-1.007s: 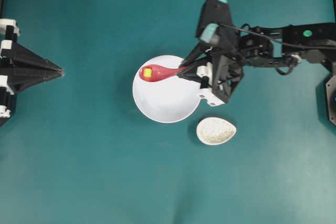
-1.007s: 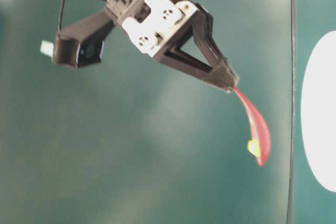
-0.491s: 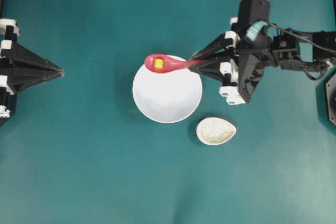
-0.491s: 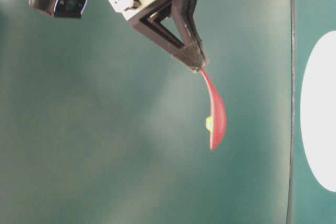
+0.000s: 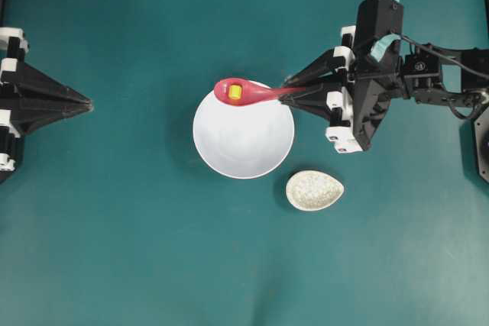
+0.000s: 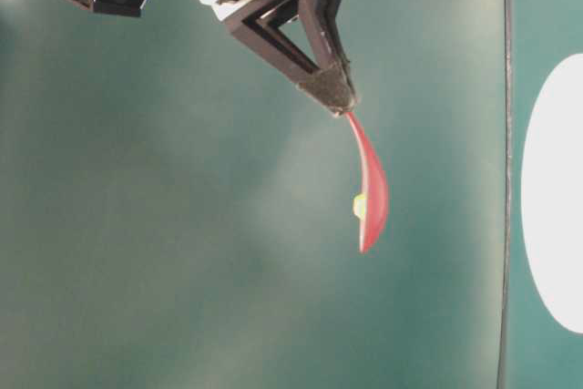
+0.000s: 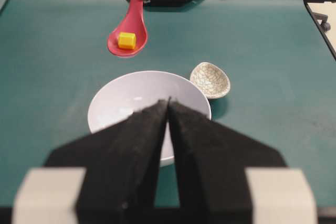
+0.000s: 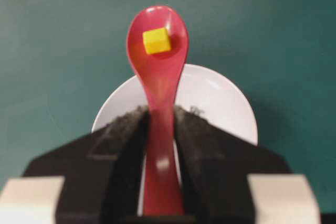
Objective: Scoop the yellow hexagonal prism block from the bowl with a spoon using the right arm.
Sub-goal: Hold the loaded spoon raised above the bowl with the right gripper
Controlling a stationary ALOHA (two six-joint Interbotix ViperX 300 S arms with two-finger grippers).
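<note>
Now the right jaws, clamping the spoon, have lifted the yellow block clear of the bowl.

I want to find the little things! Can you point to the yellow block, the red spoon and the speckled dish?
yellow hexagonal prism block (image 8: 156, 40), right wrist view, its top face.
spoon (image 5: 260, 95), overhead view, middle of its handle.
speckled spoon rest (image 5: 314, 190), overhead view, its hollow centre.
</note>
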